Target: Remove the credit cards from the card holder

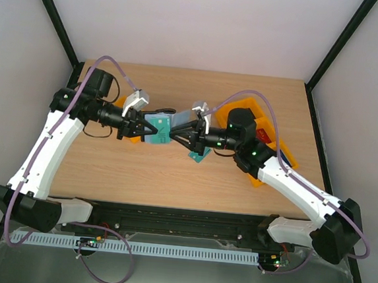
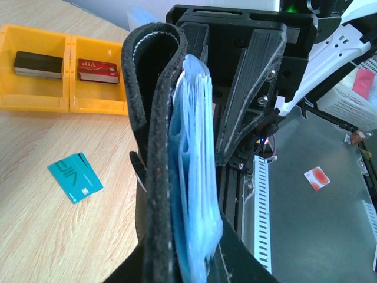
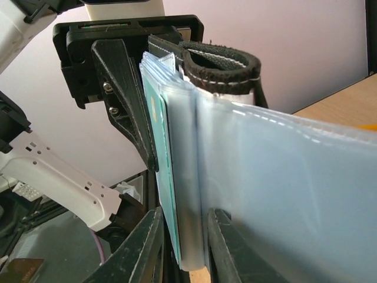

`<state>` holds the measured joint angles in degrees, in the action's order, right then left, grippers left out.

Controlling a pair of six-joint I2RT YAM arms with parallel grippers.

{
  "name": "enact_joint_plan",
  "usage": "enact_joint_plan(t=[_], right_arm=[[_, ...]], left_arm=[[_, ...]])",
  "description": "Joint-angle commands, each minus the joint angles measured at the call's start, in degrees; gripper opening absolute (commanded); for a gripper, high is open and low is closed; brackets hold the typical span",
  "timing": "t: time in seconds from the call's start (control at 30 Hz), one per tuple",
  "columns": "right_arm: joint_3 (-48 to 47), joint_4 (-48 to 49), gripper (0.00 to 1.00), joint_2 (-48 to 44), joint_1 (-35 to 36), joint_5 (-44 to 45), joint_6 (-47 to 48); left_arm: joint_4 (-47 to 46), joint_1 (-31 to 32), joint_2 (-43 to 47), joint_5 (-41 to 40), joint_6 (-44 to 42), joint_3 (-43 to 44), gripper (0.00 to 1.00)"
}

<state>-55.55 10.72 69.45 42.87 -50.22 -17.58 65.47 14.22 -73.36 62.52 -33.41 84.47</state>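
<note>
The black card holder (image 1: 155, 129) hangs open above the table between my two grippers. My left gripper (image 1: 142, 129) is shut on its black cover (image 2: 154, 147), with the blue-grey sleeves (image 2: 194, 177) fanned out beside it. My right gripper (image 3: 182, 244) faces it from the right, its fingers (image 3: 147, 247) part open either side of a teal credit card (image 3: 160, 171) and its clear sleeve edge. In the top view the right gripper (image 1: 179, 137) meets the holder's open side. Another teal credit card (image 1: 198, 155) lies loose on the table, and it also shows in the left wrist view (image 2: 75, 177).
An orange tray (image 1: 245, 110) stands at the right under my right arm. In the left wrist view two orange trays (image 2: 35, 97) hold a plain black block (image 2: 38, 63) and a red block (image 2: 98, 69). A further orange tray edge (image 1: 128, 138) shows under the left gripper.
</note>
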Motion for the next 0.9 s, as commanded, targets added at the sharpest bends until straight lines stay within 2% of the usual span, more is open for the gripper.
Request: enact_joint_plan(t=[0.0,0.2,0.43,0.53,0.63,0.87], right_arm=[[-1.47,2.71,0.19,1.0,-0.16,1.05,-1.82],[-2.06,4.57,0.09,2.93,-0.16,2.97,-3.25],[-2.69,6.19,0.05,4.51,0.02,3.47,-4.57],[-2.72,7.98,0.06,5.07,0.31,2.16,-5.79],[-3.24,9.57,0.1,6.01,0.9,0.22,-6.62],[-2.95,11.65,0.06,5.67,1.25,-0.21,-7.26]], left_arm=[[-0.32,0.37,0.63,3.74,-0.87,-0.18,0.02],[0.33,0.61,0.41,4.19,-1.8,-0.31,0.02],[0.85,0.86,0.41,4.26,-2.45,-0.61,0.02],[1.06,1.13,0.28,4.43,-2.8,-0.85,0.02],[0.95,1.53,0.14,4.42,-2.89,-1.12,0.02],[1.24,1.77,0.23,4.49,-3.24,-1.29,0.02]])
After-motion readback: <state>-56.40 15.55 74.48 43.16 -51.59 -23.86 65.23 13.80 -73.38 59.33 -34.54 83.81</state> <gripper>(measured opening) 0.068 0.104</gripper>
